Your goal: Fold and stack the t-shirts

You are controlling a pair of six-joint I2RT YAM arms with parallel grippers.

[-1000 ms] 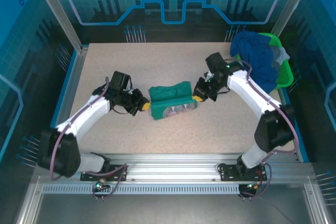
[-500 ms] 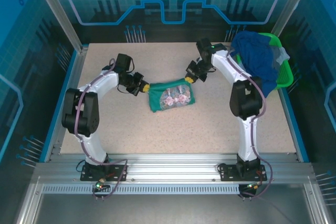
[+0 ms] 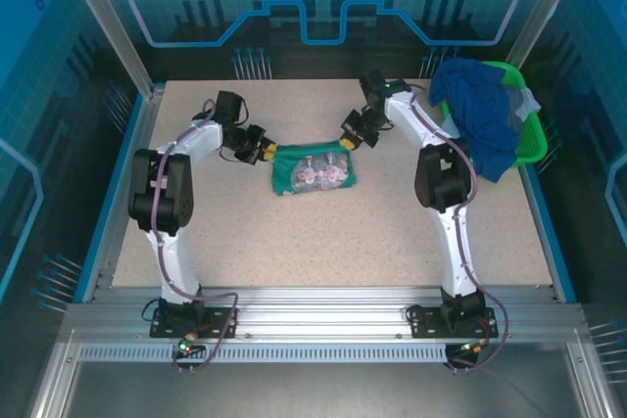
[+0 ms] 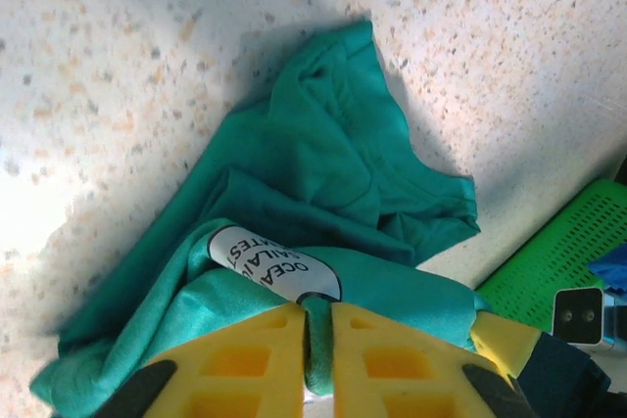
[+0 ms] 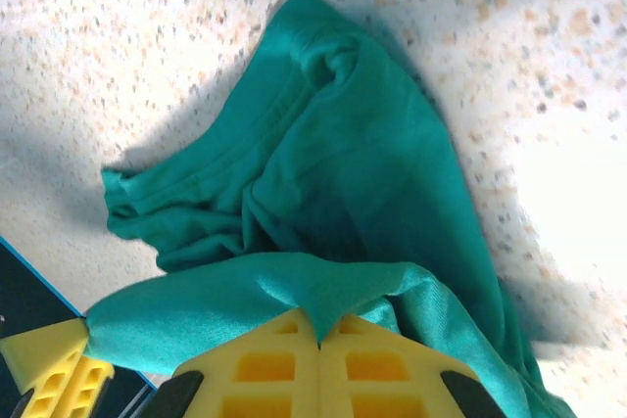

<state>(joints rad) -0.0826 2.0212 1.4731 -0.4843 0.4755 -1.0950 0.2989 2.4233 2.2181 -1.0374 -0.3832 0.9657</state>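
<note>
Sits farther back now, folded teal-green cloth t-shirt [image 3: 312, 169]; pinched at both upper corners by left gripper [image 3: 268, 154], right gripper [image 3: 345, 143], keeping fold taut.

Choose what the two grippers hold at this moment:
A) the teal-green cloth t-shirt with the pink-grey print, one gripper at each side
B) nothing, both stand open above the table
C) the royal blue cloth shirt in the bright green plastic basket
A: the left gripper and the right gripper each pinch a fold of the teal-green cloth t-shirt between their jaws.
</note>
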